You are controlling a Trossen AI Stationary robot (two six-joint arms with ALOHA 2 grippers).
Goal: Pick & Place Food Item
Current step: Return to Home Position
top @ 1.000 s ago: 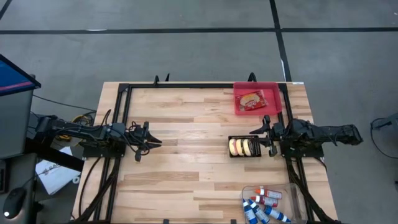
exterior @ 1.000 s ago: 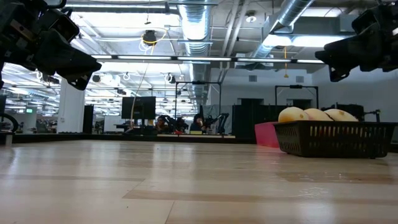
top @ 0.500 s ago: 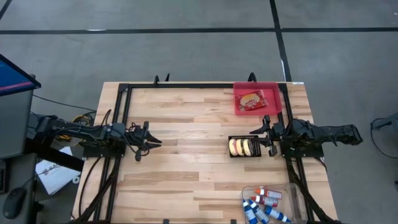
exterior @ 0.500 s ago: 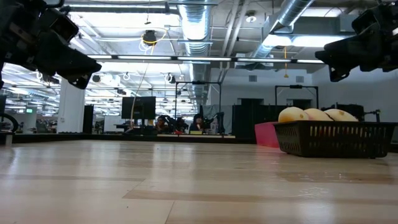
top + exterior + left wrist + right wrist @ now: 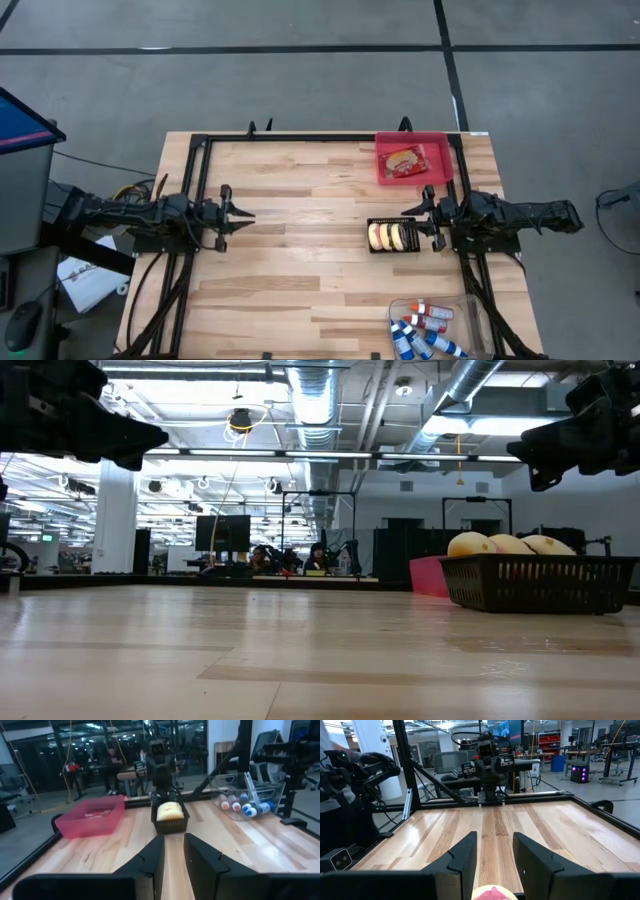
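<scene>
Three donuts [image 5: 391, 236] sit in one black basket [image 5: 392, 251]. One red tray [image 5: 440, 150] holds one packet [image 5: 404, 160]. One clear bin [image 5: 470, 310] holds small bottles [image 5: 425, 322] with red and blue caps (at least five, too crowded to count exactly). Two robot arms: one left arm [image 5: 130, 212], one right arm [image 5: 510, 216].

Pale wood desk [image 5: 300, 280], smooth planks with a soft sheen. Black bin [image 5: 530, 585] of matt plastic mesh. Just beside the bin, red plastic tray [image 5: 440, 172], smooth, slightly glossy. Farther from the bin, clear glossy plastic tub [image 5: 472, 312].
</scene>
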